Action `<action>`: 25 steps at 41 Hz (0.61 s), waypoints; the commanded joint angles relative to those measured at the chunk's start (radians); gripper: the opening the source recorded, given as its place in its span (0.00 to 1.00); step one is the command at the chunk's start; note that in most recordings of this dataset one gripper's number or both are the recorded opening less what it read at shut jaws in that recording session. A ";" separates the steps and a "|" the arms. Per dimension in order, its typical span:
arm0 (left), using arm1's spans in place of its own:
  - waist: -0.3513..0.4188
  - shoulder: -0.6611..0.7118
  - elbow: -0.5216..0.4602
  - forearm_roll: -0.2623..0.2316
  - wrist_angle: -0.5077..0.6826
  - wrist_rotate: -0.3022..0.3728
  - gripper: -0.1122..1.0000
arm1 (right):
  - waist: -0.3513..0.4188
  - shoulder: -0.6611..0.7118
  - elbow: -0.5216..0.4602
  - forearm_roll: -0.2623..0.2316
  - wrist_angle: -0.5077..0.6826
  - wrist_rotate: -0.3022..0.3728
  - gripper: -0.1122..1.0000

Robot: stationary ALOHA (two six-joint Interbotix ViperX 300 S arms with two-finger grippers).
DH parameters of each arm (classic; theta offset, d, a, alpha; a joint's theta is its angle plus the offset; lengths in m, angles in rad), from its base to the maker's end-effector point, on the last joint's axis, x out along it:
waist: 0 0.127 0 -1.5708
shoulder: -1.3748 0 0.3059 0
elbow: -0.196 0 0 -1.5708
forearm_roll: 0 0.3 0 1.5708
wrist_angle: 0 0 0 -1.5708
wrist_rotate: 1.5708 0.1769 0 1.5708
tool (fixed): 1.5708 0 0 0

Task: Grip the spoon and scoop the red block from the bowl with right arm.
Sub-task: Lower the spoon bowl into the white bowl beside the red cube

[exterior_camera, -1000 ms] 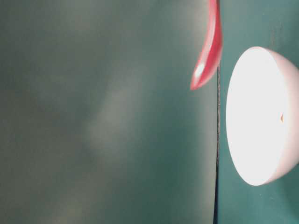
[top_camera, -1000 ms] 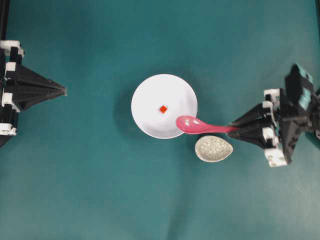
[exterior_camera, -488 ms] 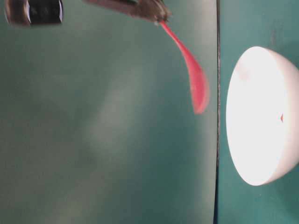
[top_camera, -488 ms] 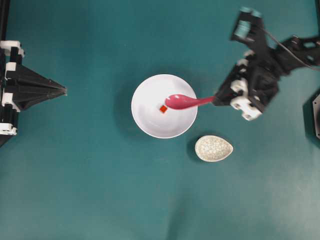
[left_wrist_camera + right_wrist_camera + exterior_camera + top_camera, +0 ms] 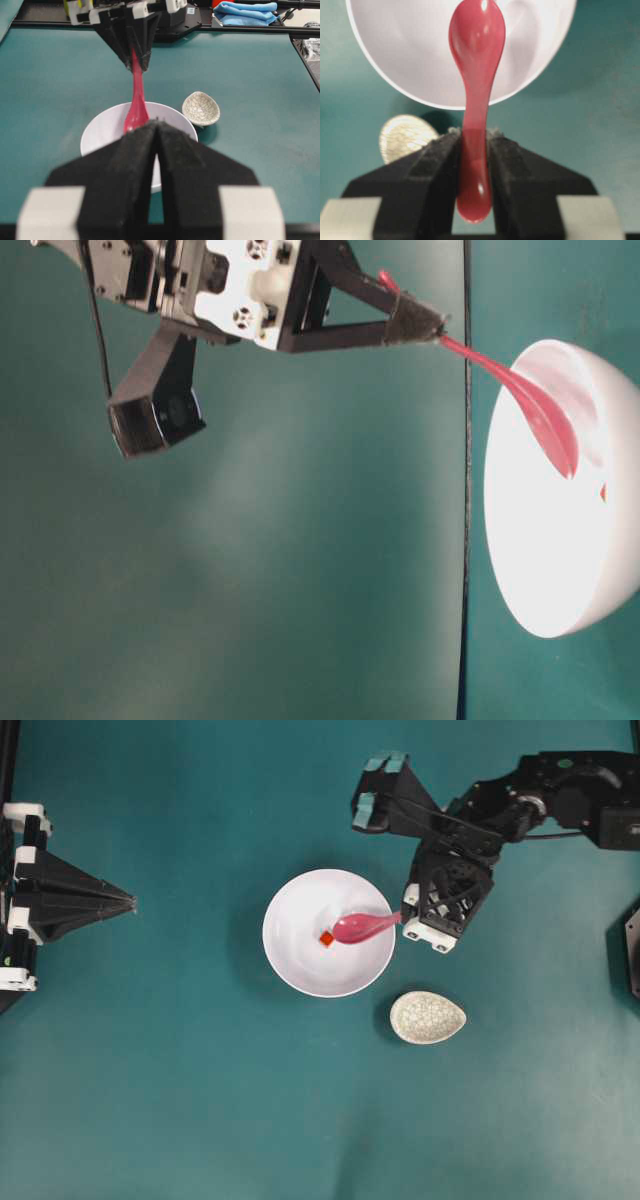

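Observation:
The white bowl (image 5: 296, 960) stands mid-table with the tiny red block (image 5: 326, 938) lying near its centre. My right gripper (image 5: 405, 916) is shut on the handle of the pink spoon (image 5: 358, 927), just past the bowl's right rim. The spoon slopes down into the bowl, and its scoop tip sits right beside the block's right side. From table level the spoon (image 5: 540, 405) dips inside the bowl (image 5: 540, 560). In the right wrist view the handle (image 5: 476, 165) is clamped between both fingers, and the scoop hides the block. My left gripper (image 5: 130, 903) rests shut at the far left, holding nothing.
A small cream crackle-patterned dish (image 5: 428, 1017) sits on the teal table just below and right of the bowl, under the right arm's reach. A blue cloth (image 5: 247, 10) lies beyond the table's far edge.
The right arm swung from the bowl's lower right to its upper right. The spoon's scoop went from over the bowl's lower rim down into the bowl beside the block. The left arm stayed still.

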 commanded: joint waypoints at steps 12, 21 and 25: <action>0.002 0.006 -0.017 0.003 -0.014 0.015 0.10 | 0.041 0.055 -0.054 -0.055 0.012 0.002 0.32; 0.011 0.006 -0.017 0.003 -0.014 0.017 0.10 | 0.054 0.097 -0.077 -0.075 0.000 0.002 0.32; 0.014 0.006 -0.017 0.003 -0.014 0.015 0.10 | 0.054 0.117 -0.098 -0.086 -0.015 0.002 0.32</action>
